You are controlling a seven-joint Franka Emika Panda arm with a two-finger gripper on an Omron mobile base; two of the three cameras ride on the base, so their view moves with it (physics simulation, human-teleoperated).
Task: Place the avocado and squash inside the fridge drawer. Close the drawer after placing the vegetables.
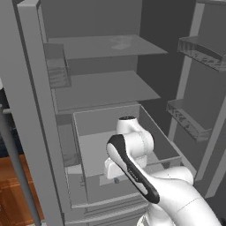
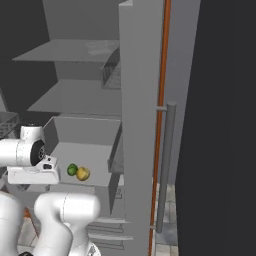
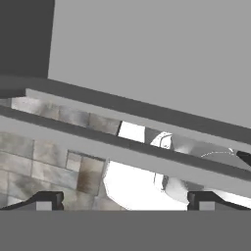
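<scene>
The fridge drawer (image 1: 78, 132) is pulled out below the shelves, a plain grey open-topped bin (image 2: 82, 129). On its floor the green avocado (image 2: 72, 169) and the yellow squash (image 2: 83, 173) lie side by side, touching or nearly so. My hand hangs at the drawer's front end, just left of the avocado in the right base view and apart from both lumps. In the hand view my gripper (image 3: 125, 201) is open, its fingertips (image 3: 49, 198) wide apart with nothing between them, looking past grey drawer edges to the tiled floor. In the left base view my arm hides both vegetables.
Two flat grey shelves (image 1: 103, 90) sit above the drawer. Door racks (image 1: 187, 119) stand to the right on the open fridge door. Lower flat-fronted drawers (image 1: 106, 209) lie beneath. A fridge door with a grey handle bar (image 2: 166, 165) stands close on the right of the right base view.
</scene>
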